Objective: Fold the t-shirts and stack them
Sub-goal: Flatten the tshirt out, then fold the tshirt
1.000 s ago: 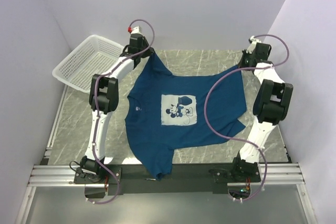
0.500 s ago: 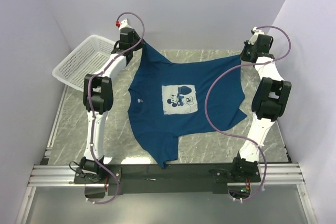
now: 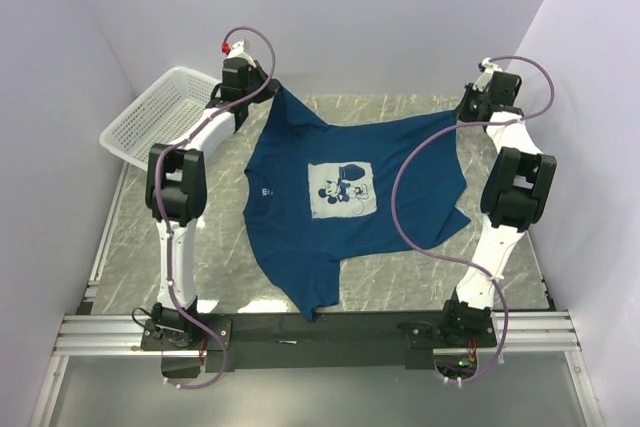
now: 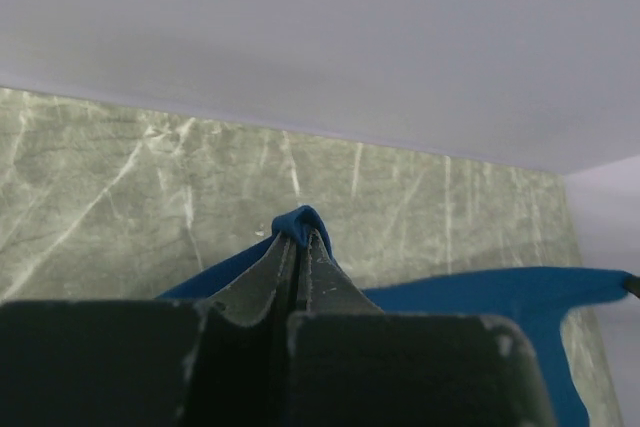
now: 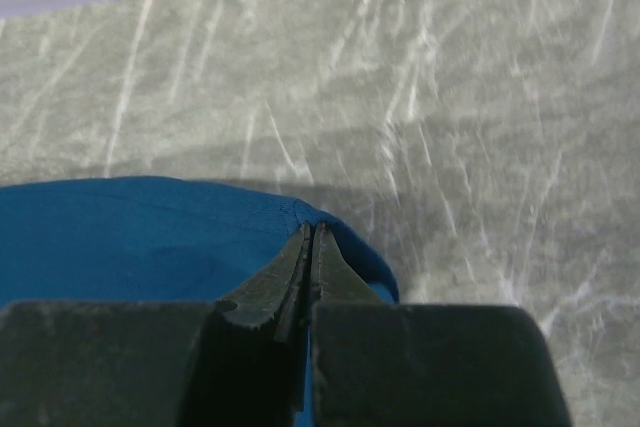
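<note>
Left end effector (image 4: pixel 300 235) and right end effector (image 5: pixel 312 233) each pinch a far t-shirt (image 3: pixel 300 237) corner. White basket (image 3: pixel 150 125) at desk (image 3: pixel 390 292) far-left edge, apart from shirt.

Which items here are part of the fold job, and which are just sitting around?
In the job: dark blue t-shirt, pinched at its far corners by the left gripper and the right gripper.
Lying about: white mesh basket, at far left.
</note>
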{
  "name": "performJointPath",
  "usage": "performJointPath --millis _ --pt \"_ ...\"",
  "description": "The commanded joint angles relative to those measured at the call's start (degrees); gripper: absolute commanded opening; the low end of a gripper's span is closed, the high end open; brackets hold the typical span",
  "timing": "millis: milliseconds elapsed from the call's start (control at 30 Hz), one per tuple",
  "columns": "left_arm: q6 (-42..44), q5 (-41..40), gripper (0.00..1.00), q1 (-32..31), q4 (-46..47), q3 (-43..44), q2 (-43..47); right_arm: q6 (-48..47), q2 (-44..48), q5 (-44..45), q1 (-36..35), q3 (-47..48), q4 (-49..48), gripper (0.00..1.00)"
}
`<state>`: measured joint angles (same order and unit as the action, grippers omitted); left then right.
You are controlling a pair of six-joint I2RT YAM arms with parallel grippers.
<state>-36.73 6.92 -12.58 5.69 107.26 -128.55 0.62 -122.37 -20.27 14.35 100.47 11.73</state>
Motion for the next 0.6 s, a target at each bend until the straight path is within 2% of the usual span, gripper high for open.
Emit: performJointPath --millis 0,333,567 --pt "1.66 4.15 0.00 0.01 6.26 -3.98 7.26 0.78 4.06 -1.52 2.00 -1.49 -2.50 0.00" --pt "1.66 8.99 0.00 0.01 9.86 -18.03 16.48 0.52 6.35 -4.60 3.23 -6.07 -3.38 0.00" --pt "1.22 10.75 0.00 0.01 11.44 -24.64 21.32 0.96 7.05 -5.13 4.11 -7.47 -3.73 0.00"
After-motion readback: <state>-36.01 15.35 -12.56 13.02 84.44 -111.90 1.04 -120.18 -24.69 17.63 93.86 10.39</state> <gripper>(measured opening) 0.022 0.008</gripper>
